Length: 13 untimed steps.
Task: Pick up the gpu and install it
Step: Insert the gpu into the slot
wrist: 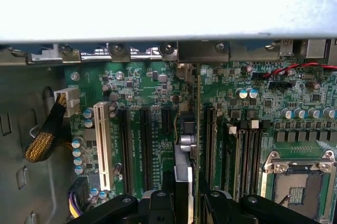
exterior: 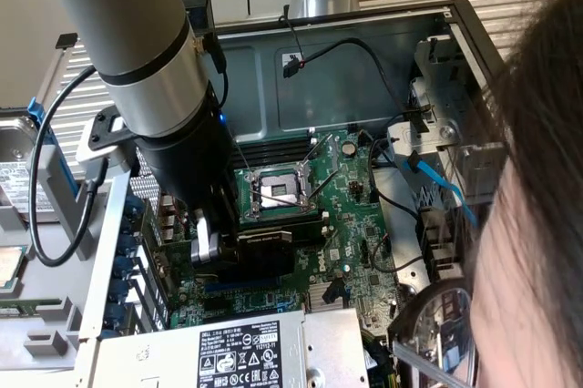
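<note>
My gripper (exterior: 212, 244) reaches down into the open computer case and is shut on the gpu (exterior: 262, 254), whose black shroud lies over the lower part of the green motherboard (exterior: 364, 215). In the wrist view the gpu (wrist: 184, 163) stands edge-on between my two black fingers (wrist: 158, 203), its thin green board edge running up toward the case's rear wall. It sits in line with the black expansion slots (wrist: 146, 145). Whether its edge is down in a slot I cannot tell.
The CPU socket (exterior: 278, 192) lies just beyond the card. A labelled power supply (exterior: 241, 356) borders the near side. A white slot (wrist: 102, 150) and a braided cable (wrist: 45, 140) lie beside the black slots. A person's head (exterior: 537, 224) leans in at the exterior view's right.
</note>
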{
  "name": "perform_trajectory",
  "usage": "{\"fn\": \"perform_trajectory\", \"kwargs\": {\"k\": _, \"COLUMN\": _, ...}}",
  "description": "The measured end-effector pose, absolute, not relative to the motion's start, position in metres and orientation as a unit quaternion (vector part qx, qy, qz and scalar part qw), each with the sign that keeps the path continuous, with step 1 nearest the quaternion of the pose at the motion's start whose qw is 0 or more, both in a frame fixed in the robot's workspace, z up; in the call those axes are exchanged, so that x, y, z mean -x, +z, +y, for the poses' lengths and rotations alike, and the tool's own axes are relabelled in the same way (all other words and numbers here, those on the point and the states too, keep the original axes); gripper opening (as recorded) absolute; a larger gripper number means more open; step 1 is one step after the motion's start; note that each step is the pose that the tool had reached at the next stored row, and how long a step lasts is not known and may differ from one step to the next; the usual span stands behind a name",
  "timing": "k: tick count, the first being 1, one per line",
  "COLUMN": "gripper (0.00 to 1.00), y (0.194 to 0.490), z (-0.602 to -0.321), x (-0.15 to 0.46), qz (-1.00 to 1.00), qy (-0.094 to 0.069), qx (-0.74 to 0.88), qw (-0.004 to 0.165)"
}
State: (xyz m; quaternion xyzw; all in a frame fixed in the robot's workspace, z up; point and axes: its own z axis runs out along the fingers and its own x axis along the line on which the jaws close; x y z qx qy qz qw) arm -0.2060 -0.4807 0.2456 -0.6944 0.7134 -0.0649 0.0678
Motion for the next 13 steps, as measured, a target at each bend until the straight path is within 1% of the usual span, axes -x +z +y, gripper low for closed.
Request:
{"fn": "perform_trajectory", "kwargs": {"k": 6, "gripper": 0.27, "y": 0.2429, "z": -0.4806, "x": 0.2060, "qz": 0.713, "qy": -0.065, "qx": 0.694, "qw": 0.073}}
{"fn": "perform_trajectory", "kwargs": {"k": 13, "gripper": 0.27, "y": 0.2435, "z": -0.4807, "x": 0.2060, "qz": 0.713, "qy": -0.065, "qx": 0.694, "qw": 0.073}}
